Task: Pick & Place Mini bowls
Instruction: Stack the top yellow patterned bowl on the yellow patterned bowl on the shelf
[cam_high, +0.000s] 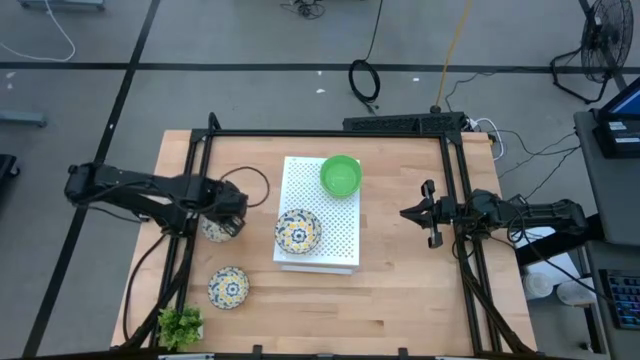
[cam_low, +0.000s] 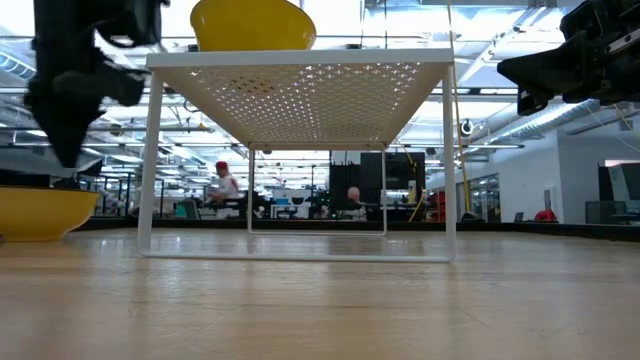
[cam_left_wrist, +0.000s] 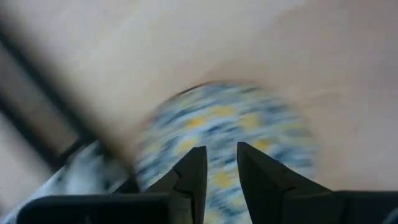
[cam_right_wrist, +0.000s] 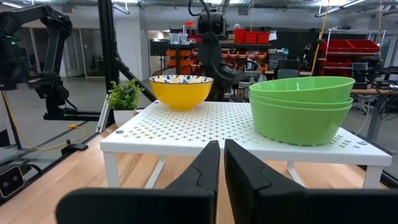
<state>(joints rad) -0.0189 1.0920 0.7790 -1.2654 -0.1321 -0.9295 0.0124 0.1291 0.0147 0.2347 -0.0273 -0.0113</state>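
A stack of plain green mini bowls (cam_high: 340, 175) (cam_right_wrist: 301, 107) stands at the far end of the white perforated board (cam_high: 335, 235). One patterned bowl, yellow outside, (cam_high: 297, 231) (cam_right_wrist: 181, 89) sits on the board's near left part. Two more patterned bowls rest on the table left of the board, one (cam_high: 211, 231) (cam_left_wrist: 249, 124) under my left gripper and one (cam_high: 228, 287) nearer the near edge. My left gripper (cam_high: 230, 217) (cam_left_wrist: 222, 155) hovers just above its bowl, fingers a little apart. My right gripper (cam_high: 412, 213) (cam_right_wrist: 221, 149) waits right of the board, shut.
The board is a low table on thin white legs (cam_low: 146, 160), with free room beneath it. A small leafy plant (cam_high: 180, 325) stands at the near left corner. Black frame rails (cam_high: 195, 190) run along the table's left, far and right sides. People show in the room beyond.
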